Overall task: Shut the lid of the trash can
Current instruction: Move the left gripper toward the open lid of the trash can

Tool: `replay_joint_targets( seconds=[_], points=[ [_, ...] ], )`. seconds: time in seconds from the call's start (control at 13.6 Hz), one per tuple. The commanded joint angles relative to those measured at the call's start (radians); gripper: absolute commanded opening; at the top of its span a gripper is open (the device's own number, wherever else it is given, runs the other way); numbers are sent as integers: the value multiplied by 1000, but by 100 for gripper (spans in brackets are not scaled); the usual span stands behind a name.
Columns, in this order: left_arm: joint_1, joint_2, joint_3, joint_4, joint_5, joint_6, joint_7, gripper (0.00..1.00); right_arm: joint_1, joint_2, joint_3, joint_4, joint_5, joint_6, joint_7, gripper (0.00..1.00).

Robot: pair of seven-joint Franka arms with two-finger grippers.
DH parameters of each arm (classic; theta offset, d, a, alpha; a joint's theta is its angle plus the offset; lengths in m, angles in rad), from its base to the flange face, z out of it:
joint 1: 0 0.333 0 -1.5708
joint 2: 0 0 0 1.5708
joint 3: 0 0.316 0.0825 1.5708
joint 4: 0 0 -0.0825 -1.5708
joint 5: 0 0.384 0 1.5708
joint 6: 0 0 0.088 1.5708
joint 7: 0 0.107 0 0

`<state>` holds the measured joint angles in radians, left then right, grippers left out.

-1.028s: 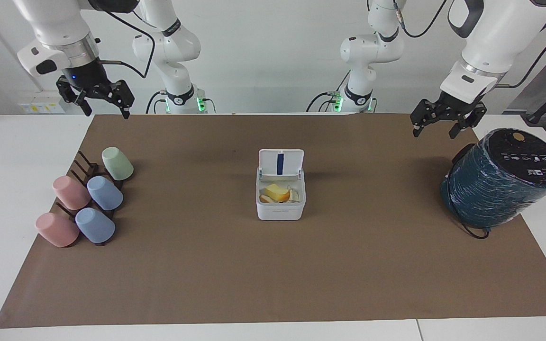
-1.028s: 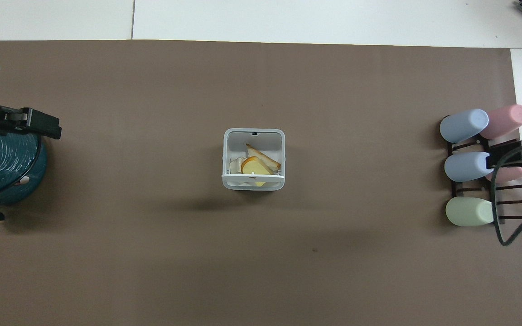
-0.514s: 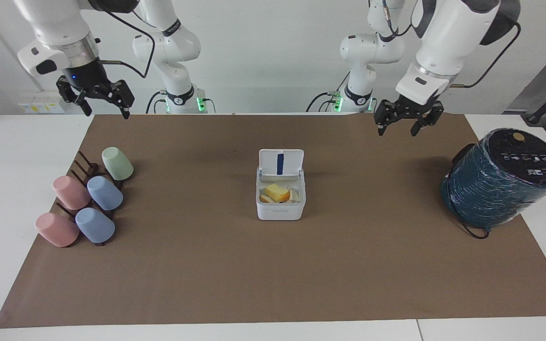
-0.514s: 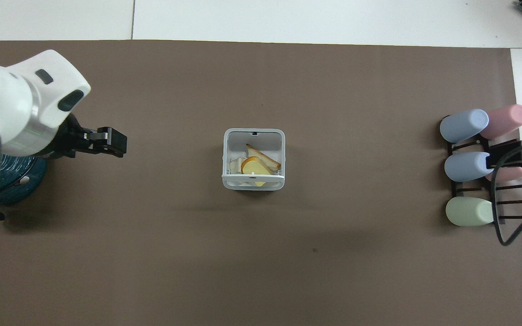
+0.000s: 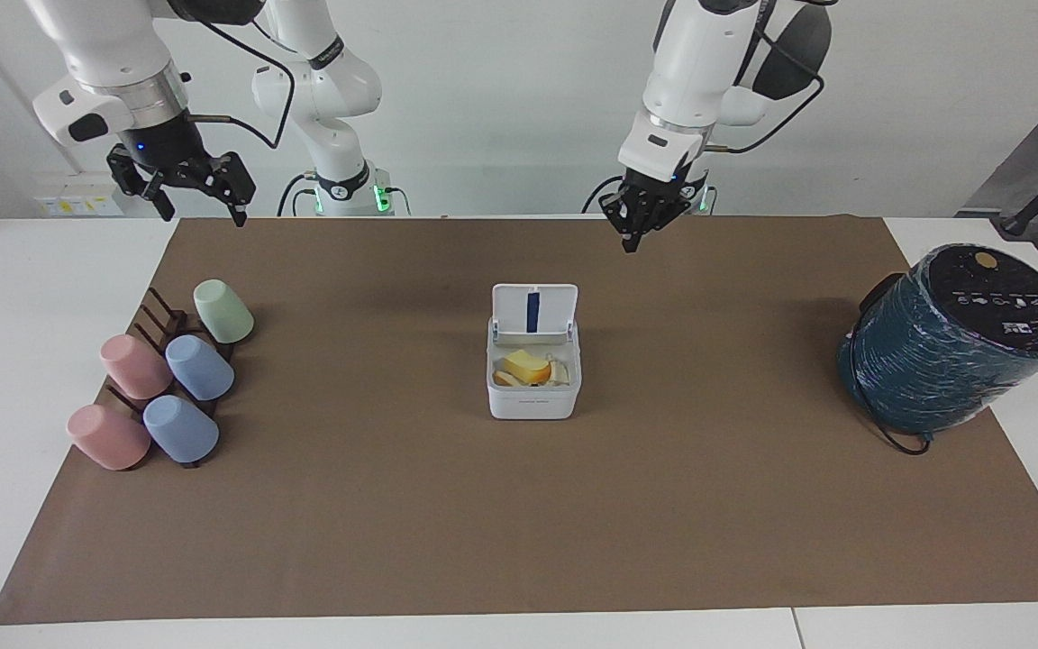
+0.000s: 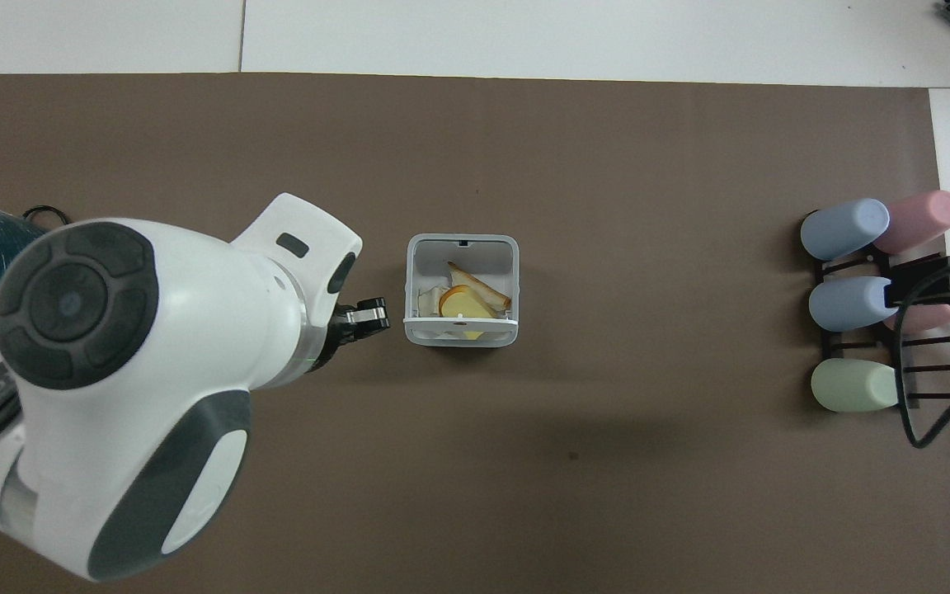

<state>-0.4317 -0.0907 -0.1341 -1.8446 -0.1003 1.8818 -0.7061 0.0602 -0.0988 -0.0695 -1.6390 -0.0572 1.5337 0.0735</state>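
Observation:
The small white trash can (image 5: 532,397) stands at the middle of the brown mat, with yellow food scraps (image 5: 526,367) in it. Its lid (image 5: 534,311) stands upright, open, on the edge nearer to the robots, blue strip showing. In the overhead view the can (image 6: 461,338) is open and the lid (image 6: 460,320) shows edge-on. My left gripper (image 5: 634,236) hangs in the air over the mat, apart from the can, toward the left arm's end; the overhead view shows it (image 6: 374,313) beside the can. My right gripper (image 5: 202,214) is open and empty, waiting high over the mat's corner.
A large dark teal cylinder (image 5: 956,338) with a black top stands at the left arm's end. A dark rack with several pastel cups (image 5: 163,379) lies at the right arm's end, and shows in the overhead view (image 6: 850,301). My left arm's body covers much of the mat in the overhead view.
My left arm has swung from over the teal cylinder toward the middle and its gripper has turned. The right arm, the can and the lid have not moved.

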Motion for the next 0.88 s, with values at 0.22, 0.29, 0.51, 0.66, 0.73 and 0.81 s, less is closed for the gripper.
replay_joint_targets(
  seconds=[0.22,0.29,0.51,0.66,0.73,0.81],
  points=[
    [-125,-34,18,-171,-35,224,-159,0,-3,-24,2,-24,-1,8,-20,100],
    [-133,-11,19,-171,-36,243,-179,0,-3,-22,2,-24,-1,8,-20,100],
    [-134,52,19,-170,-36,402,-210,0,-3,-24,2,-24,-1,8,-20,100],
    [-116,78,19,-162,-41,465,-210,0,-3,-24,2,-24,-1,8,-20,100],
    [-111,95,21,-162,-48,502,-211,0,-3,-22,2,-24,-1,8,-20,100],
    [-111,117,21,-162,-52,532,-213,0,-3,-24,2,-24,0,8,-20,100]
  ],
)
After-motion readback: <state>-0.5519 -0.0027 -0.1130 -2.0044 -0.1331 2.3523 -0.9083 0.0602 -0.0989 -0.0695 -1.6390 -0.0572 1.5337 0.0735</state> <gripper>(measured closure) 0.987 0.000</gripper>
